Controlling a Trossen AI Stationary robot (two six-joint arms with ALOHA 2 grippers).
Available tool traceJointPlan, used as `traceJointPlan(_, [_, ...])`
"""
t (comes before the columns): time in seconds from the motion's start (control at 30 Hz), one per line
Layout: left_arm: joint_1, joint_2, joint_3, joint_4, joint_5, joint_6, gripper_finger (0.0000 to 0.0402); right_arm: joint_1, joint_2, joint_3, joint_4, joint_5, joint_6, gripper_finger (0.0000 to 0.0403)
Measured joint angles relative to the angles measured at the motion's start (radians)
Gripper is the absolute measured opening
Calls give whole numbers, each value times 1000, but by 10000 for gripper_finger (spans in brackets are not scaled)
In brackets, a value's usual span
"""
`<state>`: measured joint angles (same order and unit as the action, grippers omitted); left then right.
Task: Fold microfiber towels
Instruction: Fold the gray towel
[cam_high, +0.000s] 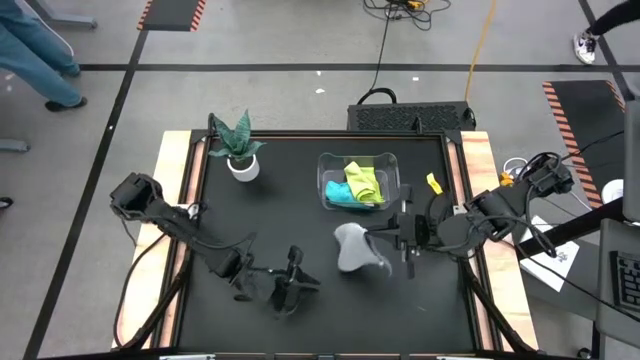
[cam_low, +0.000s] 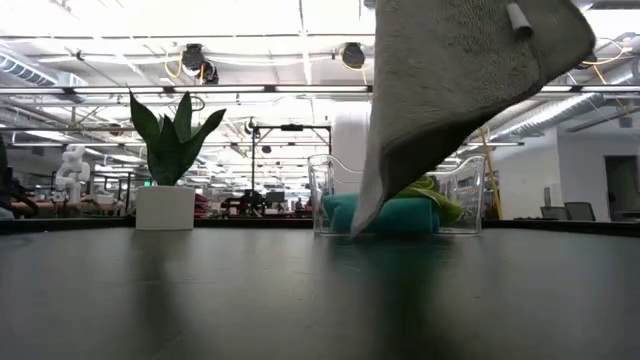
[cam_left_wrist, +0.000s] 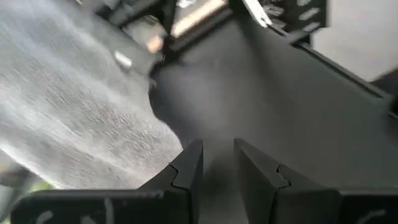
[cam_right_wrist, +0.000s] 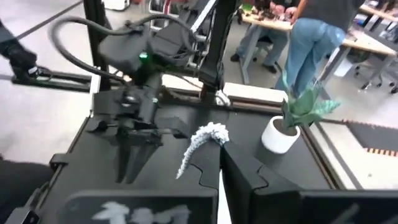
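Note:
The light grey towel (cam_high: 355, 250) hangs in mid-air over the table's middle, with my right gripper (cam_high: 392, 245) shut on it. In the low view the grey towel (cam_low: 450, 90) drapes down to a pointed corner (cam_low: 362, 225) close above the tabletop. My left gripper (cam_high: 300, 283) hovers near the front edge, just left of the towel. Its fingers (cam_left_wrist: 186, 165) are open with nothing between them. The yellow-green towel (cam_high: 364, 180) and the teal towel (cam_high: 340, 193) lie bunched in the clear bin (cam_high: 330, 160). My right gripper pinches the grey towel's upper edge between its two shut fingers, reaching in roughly level from the table's right side. A crumpled strip of the edge (cam_right_wrist: 202, 142) sticks out past the fingertips. The towel hangs slack below the hold.
A potted plant in a white pot (cam_high: 242, 160) stands at the far left of the black tabletop (cam_high: 300, 220). A small yellow piece (cam_high: 433, 183) lies right of the bin. People stand in the room beyond the table.

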<state>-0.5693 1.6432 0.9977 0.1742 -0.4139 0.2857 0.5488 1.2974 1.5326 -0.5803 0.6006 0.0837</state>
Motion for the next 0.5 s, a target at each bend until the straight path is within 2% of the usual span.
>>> traceJointPlan(0.1, [-49,0,0,24,-108,67,93,-9,1,0,64,-1,-41,0])
traceJointPlan(0.27, [-103,5,0,27,-157,56,102,-9,3,30,108,-4,-93,0])
traceJointPlan(0.4, [-112,50,0,37,-161,13,144,-9,17,73,105,-4,-97,0])
traceJointPlan(0.5, [-100,124,1,108,-172,5,188,-8,37,95,110,-5,-101,0])
